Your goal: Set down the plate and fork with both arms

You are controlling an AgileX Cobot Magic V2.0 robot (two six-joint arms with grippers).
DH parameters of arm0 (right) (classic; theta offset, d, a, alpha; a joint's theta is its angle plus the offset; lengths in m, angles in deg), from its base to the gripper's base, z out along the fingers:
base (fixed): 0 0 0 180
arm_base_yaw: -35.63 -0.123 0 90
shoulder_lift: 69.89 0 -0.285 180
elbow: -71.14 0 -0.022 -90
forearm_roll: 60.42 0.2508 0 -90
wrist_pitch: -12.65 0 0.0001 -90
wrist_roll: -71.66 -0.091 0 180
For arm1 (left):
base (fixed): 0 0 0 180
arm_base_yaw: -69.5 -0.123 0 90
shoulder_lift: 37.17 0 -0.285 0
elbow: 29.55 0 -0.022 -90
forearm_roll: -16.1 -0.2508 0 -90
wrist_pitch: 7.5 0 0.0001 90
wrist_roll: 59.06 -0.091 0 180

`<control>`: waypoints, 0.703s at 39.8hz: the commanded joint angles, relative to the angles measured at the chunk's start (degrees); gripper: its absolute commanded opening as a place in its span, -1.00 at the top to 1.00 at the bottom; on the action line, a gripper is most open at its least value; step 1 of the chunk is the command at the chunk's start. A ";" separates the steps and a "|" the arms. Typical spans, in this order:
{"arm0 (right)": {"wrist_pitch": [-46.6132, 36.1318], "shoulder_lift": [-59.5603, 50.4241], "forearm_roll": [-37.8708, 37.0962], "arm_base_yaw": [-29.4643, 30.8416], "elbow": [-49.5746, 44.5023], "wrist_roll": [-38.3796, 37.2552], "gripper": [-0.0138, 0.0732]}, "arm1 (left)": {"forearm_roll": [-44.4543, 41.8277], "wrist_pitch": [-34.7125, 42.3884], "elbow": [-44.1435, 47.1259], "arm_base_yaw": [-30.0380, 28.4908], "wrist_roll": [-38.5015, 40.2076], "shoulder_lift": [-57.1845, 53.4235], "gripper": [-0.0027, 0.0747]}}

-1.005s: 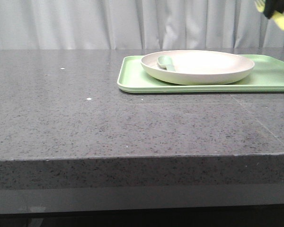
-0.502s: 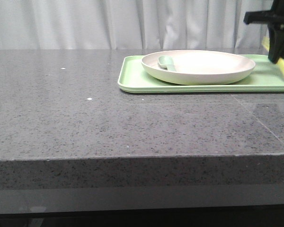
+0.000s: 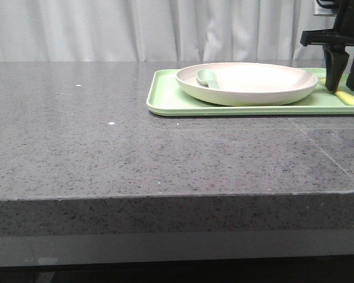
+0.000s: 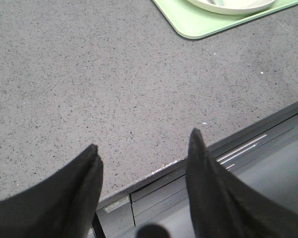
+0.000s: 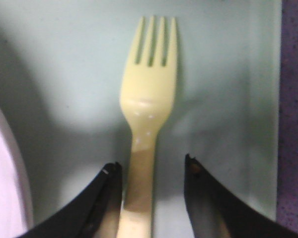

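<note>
The slim pale-yellow plastic fork point(image 5: 148, 124) lies flat on the rectangular light-green tray point(image 3: 165, 100), just right of the round cream-beige plate point(image 3: 248, 82) that holds a grey-green spoon point(image 3: 207, 77); the right black gripper point(image 3: 344, 73) hangs over it with jaws apart, handle between the fingers but apparently not clamped, though contact is hard to judge. The left gripper point(image 4: 144, 163) is spread and empty over the dark speckled countertop point(image 3: 106, 147). The fork looks light, stiff, slick and low-lying, so it is best pinched across the handle's narrow edges; the plate by its raised rim.
</note>
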 commanded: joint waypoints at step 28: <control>1.95 -28.01 -0.67 -2.65 -7.25 4.48 -0.30 | -0.03 3.39 -1.25 0.40 0.04 0.24 -0.04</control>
